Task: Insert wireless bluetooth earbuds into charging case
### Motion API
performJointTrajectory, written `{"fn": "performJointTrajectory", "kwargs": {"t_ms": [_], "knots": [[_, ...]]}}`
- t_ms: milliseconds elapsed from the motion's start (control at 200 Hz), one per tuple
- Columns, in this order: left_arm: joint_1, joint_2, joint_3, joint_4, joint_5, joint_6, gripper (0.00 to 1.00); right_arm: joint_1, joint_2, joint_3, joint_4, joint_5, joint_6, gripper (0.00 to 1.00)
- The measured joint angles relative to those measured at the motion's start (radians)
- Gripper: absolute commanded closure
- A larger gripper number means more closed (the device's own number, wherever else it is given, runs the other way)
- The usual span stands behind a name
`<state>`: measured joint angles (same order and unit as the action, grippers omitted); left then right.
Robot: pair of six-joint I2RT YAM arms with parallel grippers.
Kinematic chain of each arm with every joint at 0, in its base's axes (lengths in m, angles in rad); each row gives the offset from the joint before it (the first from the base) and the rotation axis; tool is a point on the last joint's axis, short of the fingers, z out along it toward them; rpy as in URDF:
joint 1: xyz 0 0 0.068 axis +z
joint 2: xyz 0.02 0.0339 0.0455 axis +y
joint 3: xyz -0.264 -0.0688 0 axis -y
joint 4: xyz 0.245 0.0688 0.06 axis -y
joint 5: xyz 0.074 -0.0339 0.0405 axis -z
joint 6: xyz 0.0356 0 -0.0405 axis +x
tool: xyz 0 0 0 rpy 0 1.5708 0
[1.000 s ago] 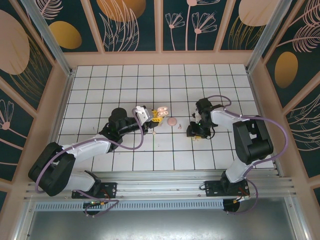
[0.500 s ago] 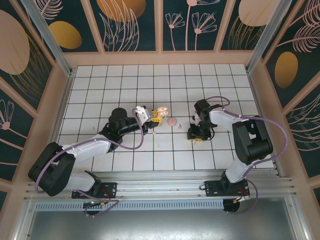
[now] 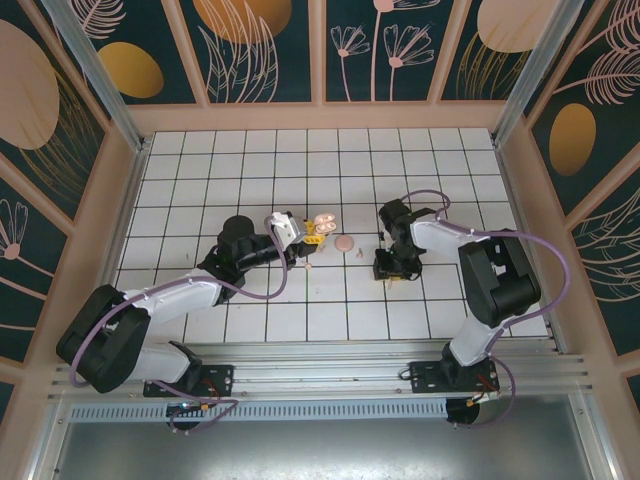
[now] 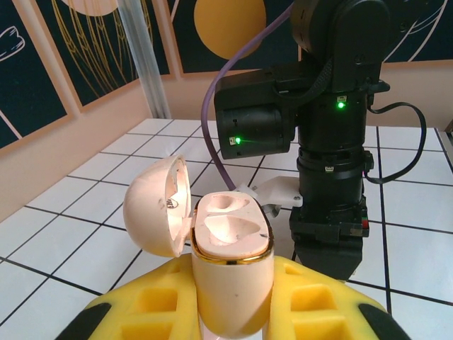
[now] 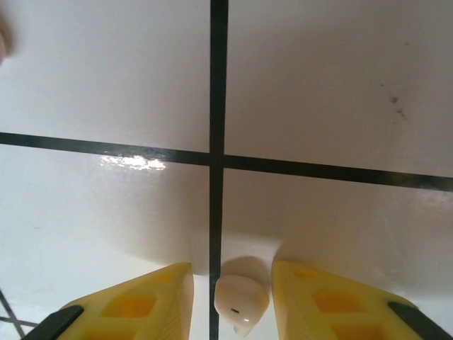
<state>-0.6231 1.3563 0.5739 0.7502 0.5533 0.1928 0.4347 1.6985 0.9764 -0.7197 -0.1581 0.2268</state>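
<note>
My left gripper (image 4: 232, 301) is shut on the charging case (image 4: 233, 262), a beige-pink oblong box with a gold rim held upright. Its lid (image 4: 157, 207) hangs open to the left, and both sockets show nothing inside. From above, the case (image 3: 321, 224) sits at the tip of the left gripper (image 3: 311, 236). My right gripper (image 5: 232, 275) points straight down at the floor, open, with an earbud (image 5: 241, 299) lying between its yellow fingers (image 5: 134, 306), nearer the right one. The right gripper (image 3: 392, 271) also appears in the top view. A tiny pale piece (image 3: 308, 266) lies below the left gripper.
A pink oval piece (image 3: 344, 242) and a tiny bit (image 3: 356, 251) lie on the white tiled floor (image 3: 250, 170) between the grippers. The right arm's black wrist (image 4: 329, 149) stands close behind the case. Wooden walls (image 3: 320, 115) ring the floor.
The right arm's wrist has shifted slightly left, and its gripper stays low over the same tile. The left arm and the case have not moved.
</note>
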Motion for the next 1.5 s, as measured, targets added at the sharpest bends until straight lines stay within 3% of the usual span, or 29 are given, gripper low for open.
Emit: {"fn": "performJointTrajectory", "kwargs": {"t_ms": [380, 581, 851, 1156, 1501], "knots": [[0.000, 0.000, 0.000, -0.003, -0.009, 0.000, 0.88, 0.018, 0.001, 0.001, -0.003, 0.035, 0.016, 0.68], [0.000, -0.002, 0.000, -0.014, -0.014, 0.000, 0.88, 0.029, 0.001, 0.001, -0.006, 0.061, 0.031, 0.75], [0.000, -0.011, 0.000, -0.022, -0.016, 0.000, 0.88, 0.045, -0.023, 0.000, -0.004, 0.084, 0.061, 0.77], [0.000, 0.010, 0.000, 0.009, -0.016, -0.031, 0.88, 0.054, -0.241, 0.025, 0.068, 0.087, 0.121, 0.78], [0.000, 0.066, 0.027, 0.051, -0.012, -0.082, 0.88, 0.144, -0.461, 0.080, 0.347, 0.090, 0.114, 0.78]]}}
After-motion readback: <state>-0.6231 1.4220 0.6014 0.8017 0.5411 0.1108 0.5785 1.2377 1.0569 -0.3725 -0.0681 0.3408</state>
